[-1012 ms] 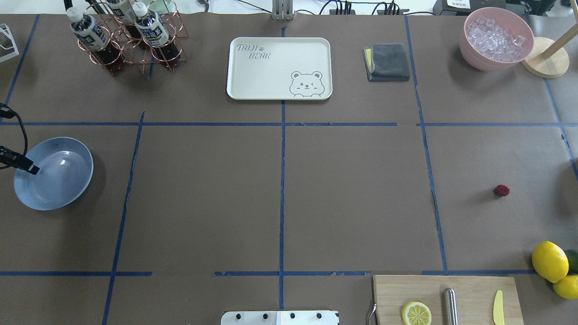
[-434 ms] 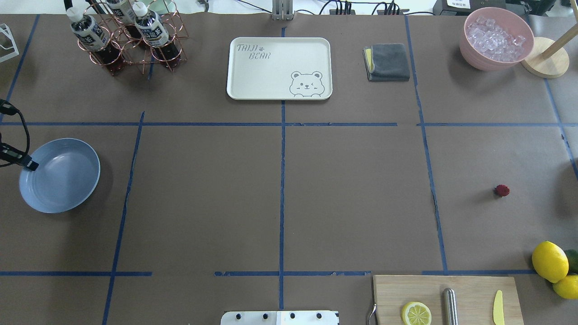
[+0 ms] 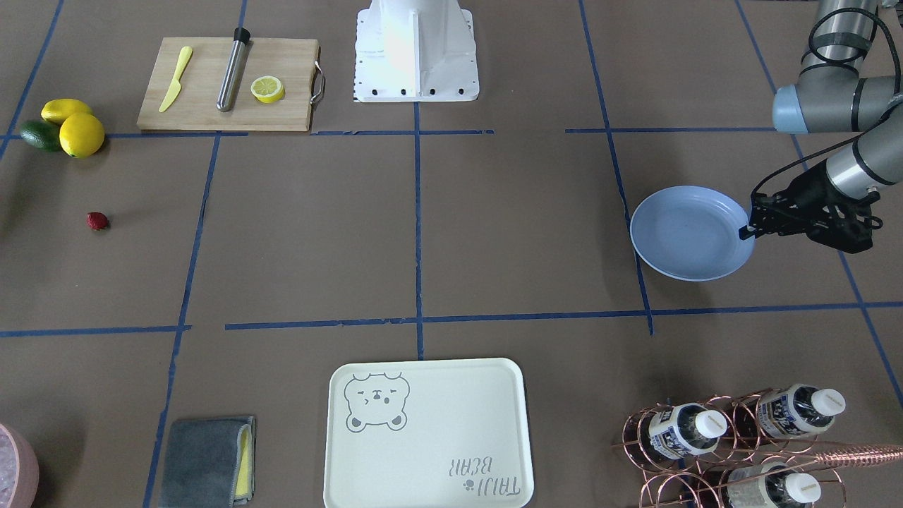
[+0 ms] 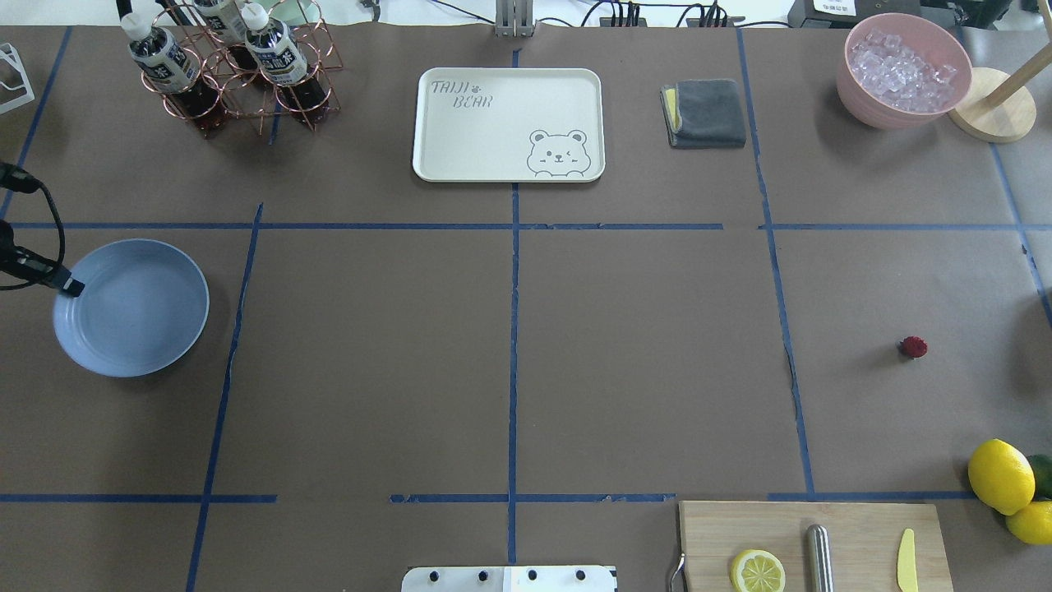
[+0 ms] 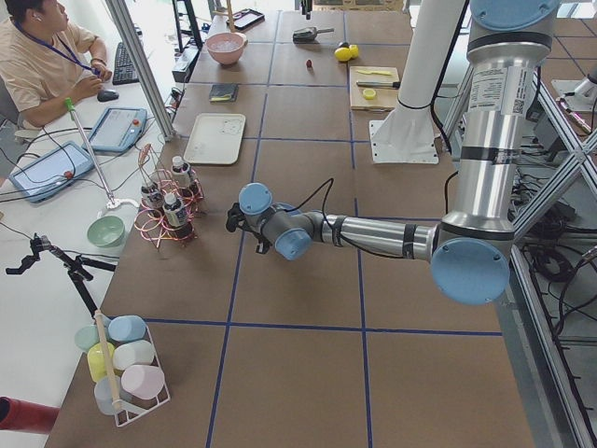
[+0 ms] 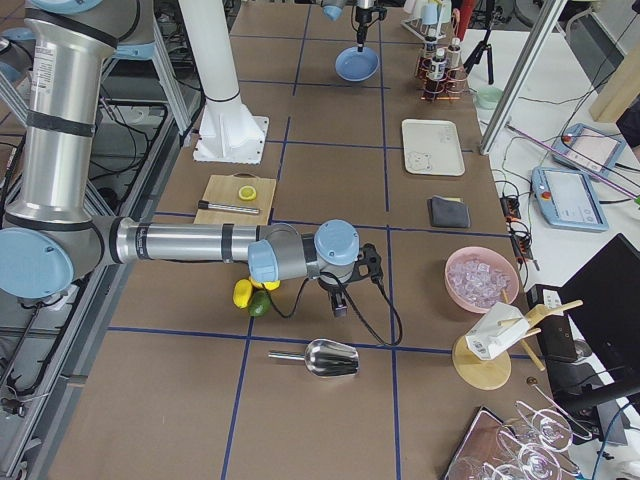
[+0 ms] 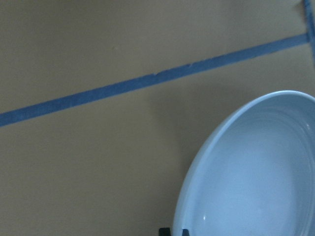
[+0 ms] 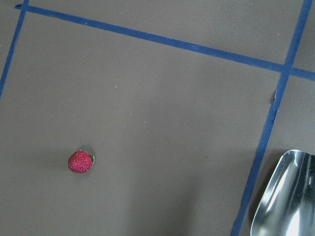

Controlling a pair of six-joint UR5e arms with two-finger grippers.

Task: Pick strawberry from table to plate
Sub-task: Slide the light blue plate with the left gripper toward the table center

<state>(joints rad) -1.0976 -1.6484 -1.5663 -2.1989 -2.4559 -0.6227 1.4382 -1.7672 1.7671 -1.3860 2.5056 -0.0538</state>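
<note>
Left gripper (image 3: 746,231) clamps the blue plate (image 3: 677,236) by its rim; right gripper (image 6: 340,300): cannot tell how open; its wrist view, unlike overhead, shows a steel scoop (image 8: 288,196) beside the strawberry (image 8: 80,162)

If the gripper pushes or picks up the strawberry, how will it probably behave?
The strawberry looks small and rounded, so a sideways nudge would probably roll it. It is likely light, and its bumpy skin may give grip.

Past the left claw (image 3: 749,227), beyond the far edge of the table (image 5: 280,373), we see a long white desk (image 5: 56,215) where a person (image 5: 42,56) sits by a keyboard (image 5: 124,62) and tablets (image 5: 119,129). Slanted aluminium posts (image 5: 140,65) rise between desk and table. Back the other way from the claw, cables (image 5: 560,261) lie over a grey floor (image 5: 583,308). The light is even and the shadows are soft.
</note>
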